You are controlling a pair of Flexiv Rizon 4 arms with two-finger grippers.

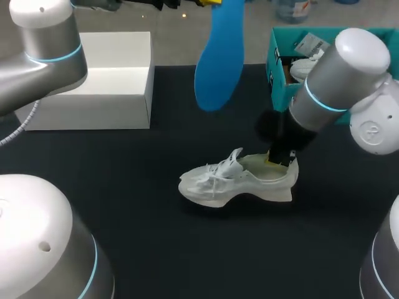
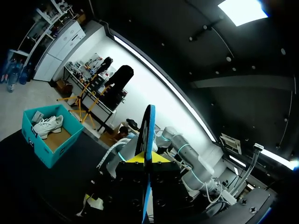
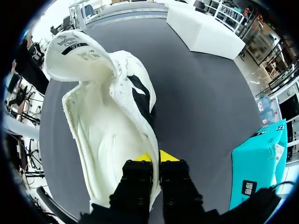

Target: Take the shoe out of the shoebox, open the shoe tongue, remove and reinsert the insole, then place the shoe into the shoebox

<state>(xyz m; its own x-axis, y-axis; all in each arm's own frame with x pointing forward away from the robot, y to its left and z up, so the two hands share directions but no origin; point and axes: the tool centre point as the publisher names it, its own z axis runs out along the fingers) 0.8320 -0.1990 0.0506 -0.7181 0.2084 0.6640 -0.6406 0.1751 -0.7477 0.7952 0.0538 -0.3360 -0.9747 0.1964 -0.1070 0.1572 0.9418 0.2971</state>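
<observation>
The left pincer (image 2: 148, 157) clamps the blue insole (image 1: 218, 56) edge-on, aloft. The head and right wrist views show the right pincer (image 3: 155, 156) pinching the heel wall of the white shoe (image 1: 240, 180) on the counter (image 1: 124, 205), tongue (image 3: 77, 56) folded back.

Robotics lab: two arms (image 1: 336, 75), black table (image 1: 124, 218).

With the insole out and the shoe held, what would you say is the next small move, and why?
Probably lift the white shoe with the right gripper while the left gripper holds the blue insole still. The insole hangs high, clamped between the left fingers, while the right gripper pinches the shoe's heel wall. The tongue is folded back, leaving the inside bare.
</observation>
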